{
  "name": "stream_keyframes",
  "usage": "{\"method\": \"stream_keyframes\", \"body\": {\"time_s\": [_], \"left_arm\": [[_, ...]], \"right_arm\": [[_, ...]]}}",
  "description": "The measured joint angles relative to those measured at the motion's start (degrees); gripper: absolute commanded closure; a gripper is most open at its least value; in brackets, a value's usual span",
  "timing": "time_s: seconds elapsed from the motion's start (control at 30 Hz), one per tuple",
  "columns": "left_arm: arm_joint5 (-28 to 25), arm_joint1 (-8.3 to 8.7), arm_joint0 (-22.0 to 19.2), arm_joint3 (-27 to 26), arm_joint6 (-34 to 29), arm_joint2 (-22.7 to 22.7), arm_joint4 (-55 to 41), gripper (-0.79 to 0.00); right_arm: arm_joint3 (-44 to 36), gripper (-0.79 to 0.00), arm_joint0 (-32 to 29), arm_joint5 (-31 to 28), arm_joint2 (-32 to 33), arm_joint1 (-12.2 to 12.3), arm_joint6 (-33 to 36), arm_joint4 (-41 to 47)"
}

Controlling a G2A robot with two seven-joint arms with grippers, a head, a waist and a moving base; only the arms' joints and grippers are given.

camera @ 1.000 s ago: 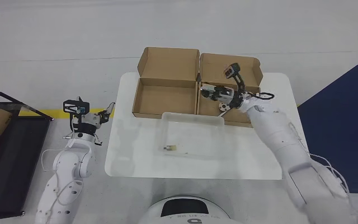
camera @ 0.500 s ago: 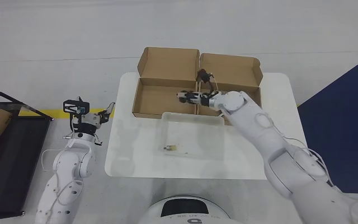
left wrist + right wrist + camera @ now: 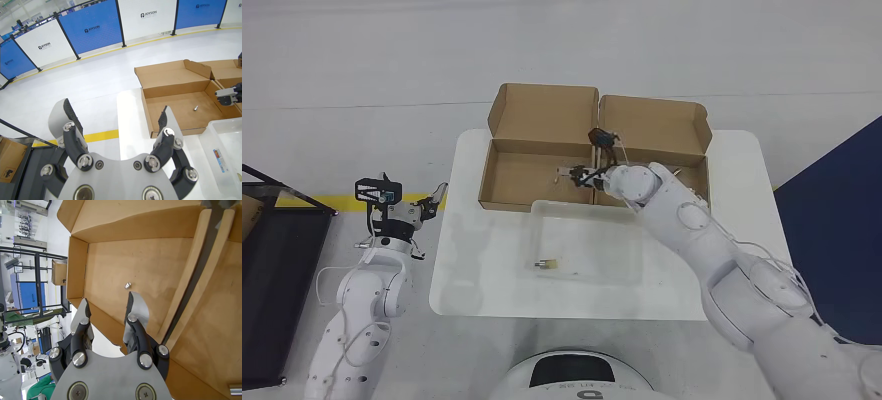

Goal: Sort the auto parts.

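Observation:
A small silver bolt (image 3: 127, 285) lies on the floor of the left cardboard box (image 3: 512, 180), also seen as the bolt (image 3: 195, 108) from the left wrist. My right gripper (image 3: 108, 299) hangs open and empty just above that box floor, close to the bolt and near the wall shared with the right cardboard box (image 3: 657, 125); from above, the right gripper (image 3: 567, 177) sits over the box's right part. My left gripper (image 3: 115, 111) is open and empty, held off the table's left edge (image 3: 432, 195).
A clear plastic bin (image 3: 587, 207) stands on the white table (image 3: 492, 290) in front of the boxes, with a small part (image 3: 547, 264) inside. A silver cylinder (image 3: 235, 389) lies in the right box. A dark rack stands on the floor at far left.
My right gripper has swung left, from over the right cardboard box to over the left one. The left arm has kept still.

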Motion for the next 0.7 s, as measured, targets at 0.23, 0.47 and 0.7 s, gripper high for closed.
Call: {"method": "stream_keyframes", "body": {"time_s": [0.23,0.47,0.7], "left_arm": [[0.0,0.0,0.0,0.0,0.0,0.0,0.0,-0.785],[0.0,0.0,0.0,0.0,0.0,0.0,0.0,-0.785],[0.0,0.0,0.0,0.0,0.0,0.0,0.0,-0.785]], "right_arm": [[-0.3,-0.785,-1.5,-22.6,6.7,3.0,6.3,7.1],[-6.2,-0.785,-8.3,-44.7,17.3,9.9,16.1,15.8],[-22.6,-0.785,-19.4,-42.6,27.1,17.4,19.8,19.2]]}}
